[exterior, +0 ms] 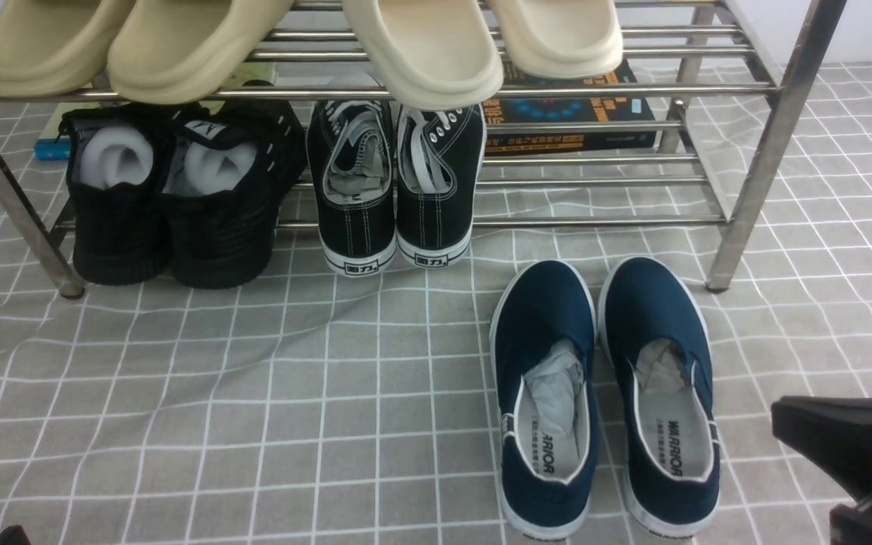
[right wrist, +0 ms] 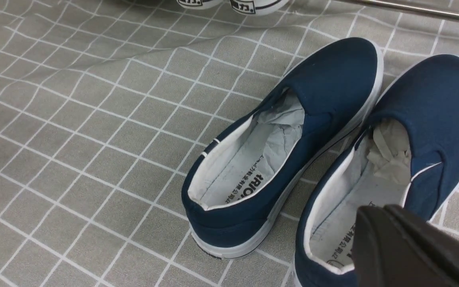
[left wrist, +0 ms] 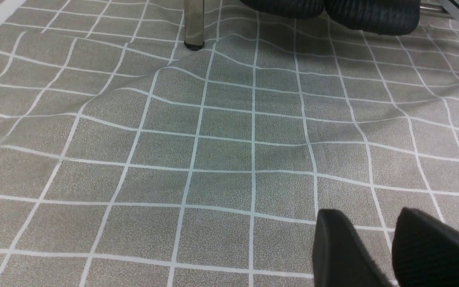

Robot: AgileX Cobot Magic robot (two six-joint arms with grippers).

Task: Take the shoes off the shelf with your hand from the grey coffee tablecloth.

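The two navy slip-on shoes (exterior: pixel 546 310) (exterior: pixel 655 303) stand side by side on the grey grid tablecloth (exterior: pixel 254 393), just in front of the silver shelf (exterior: pixel 777 144), toes toward it. Both have paper stuffing inside. They also show in the right wrist view (right wrist: pixel 329 75) (right wrist: pixel 444 91). My right gripper (right wrist: pixel 377 211) is shut and empty, above the heel of the right-hand shoe; in the front view (exterior: pixel 780 412) it is to the right of that shoe. My left gripper (left wrist: pixel 371 217) is open and empty over bare cloth (left wrist: pixel 173 159). No multi-fingered hand is in view.
On the lower tier stand black lace-up sneakers (exterior: pixel 398 182) and a black knit pair (exterior: pixel 171 204). Beige slippers (exterior: pixel 421 45) lie on the upper tier. A dark book (exterior: pixel 572 113) lies behind. A shelf leg (left wrist: pixel 193 24) stands ahead of the left gripper.
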